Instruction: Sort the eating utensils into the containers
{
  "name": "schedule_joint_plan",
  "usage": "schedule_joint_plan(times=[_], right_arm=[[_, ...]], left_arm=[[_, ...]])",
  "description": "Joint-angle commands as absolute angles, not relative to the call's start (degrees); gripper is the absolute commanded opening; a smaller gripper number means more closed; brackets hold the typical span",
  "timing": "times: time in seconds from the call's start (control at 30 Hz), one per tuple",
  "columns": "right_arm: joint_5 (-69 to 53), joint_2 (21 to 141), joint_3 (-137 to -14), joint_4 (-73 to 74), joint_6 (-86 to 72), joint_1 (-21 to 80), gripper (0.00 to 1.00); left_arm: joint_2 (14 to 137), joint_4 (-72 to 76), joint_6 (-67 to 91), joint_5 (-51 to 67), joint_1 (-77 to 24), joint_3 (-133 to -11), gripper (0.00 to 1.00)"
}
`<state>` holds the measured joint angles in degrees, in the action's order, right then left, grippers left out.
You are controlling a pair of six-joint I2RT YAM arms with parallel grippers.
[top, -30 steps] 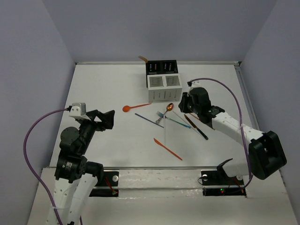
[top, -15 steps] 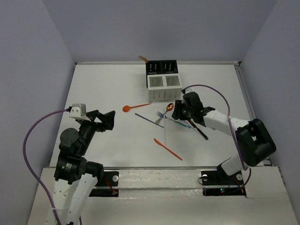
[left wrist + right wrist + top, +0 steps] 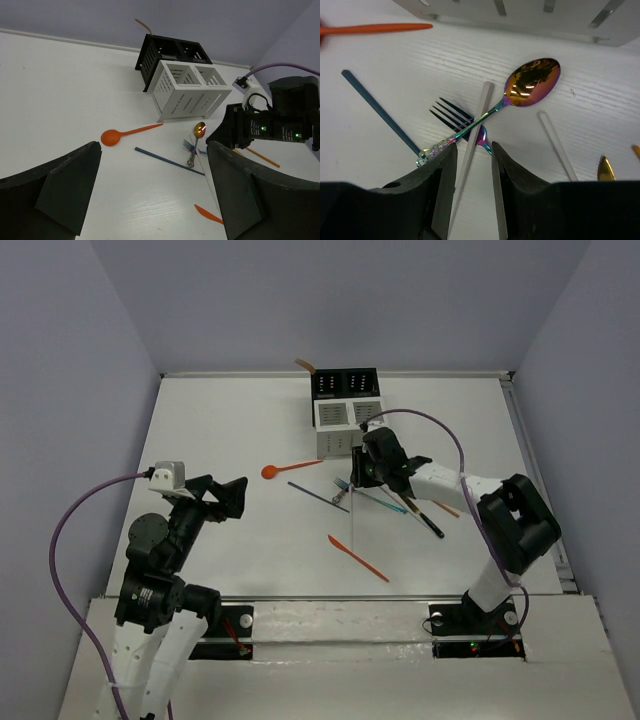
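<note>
the right pincer (image 3: 472, 150) is released, its jaws a narrow gap apart, astride the silver stick (image 3: 481, 105), i think in order to pinch it. the stick, crossed by the rainbow spoon (image 3: 532, 82), lies just before the containers (image 3: 335, 443) near the far edge of the table (image 3: 220, 420). the left pincer (image 3: 154, 170) hovers wide open by the left edge.

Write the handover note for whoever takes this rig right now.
Left gripper: open, empty, off to the left.
Right gripper: open, low, fingers straddling a pale flat stick, not clamped.
Loose on the white table: orange plastic spoon, orange knife, dark blue chopstick, rainbow-sheen metal spoon, dark fork.
Done: one tan handle pokes from the black perforated holders; white perforated holders look empty.
Left: everything loose.
</note>
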<state>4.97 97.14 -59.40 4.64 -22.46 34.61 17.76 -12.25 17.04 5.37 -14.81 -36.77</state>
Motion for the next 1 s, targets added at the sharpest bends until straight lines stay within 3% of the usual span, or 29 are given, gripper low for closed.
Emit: schedule_joint_plan(times=[0.0,0.13,0.53,0.87,0.97], right_arm=[[4.83,96.77,-61.79,12.03,-13.37,34.72,0.42],[4.49,98.69,-63.98,17.04,-9.59,34.72,0.49],[-1.21,107.31,-71.71,23.11,-3.43,34.72,0.47],[-2.99,108.46,-70.67,27.07,-4.04,34.72,0.27],[-4.22,108.02,-69.96,28.47,-4.48,35.24,0.27]], left_arm=[[17.23,-9.4,16.7,5.45,-15.21,-37.97,0.99],[17.14,-9.4,16.7,5.36,-15.21,-37.97,0.99],[16.53,-9.49,16.61,5.19,-15.21,-37.97,0.99],[16.0,-9.49,16.61,5.1,-15.73,-38.06,0.99],[15.91,-9.49,16.52,5.01,-15.73,-38.14,0.99]])
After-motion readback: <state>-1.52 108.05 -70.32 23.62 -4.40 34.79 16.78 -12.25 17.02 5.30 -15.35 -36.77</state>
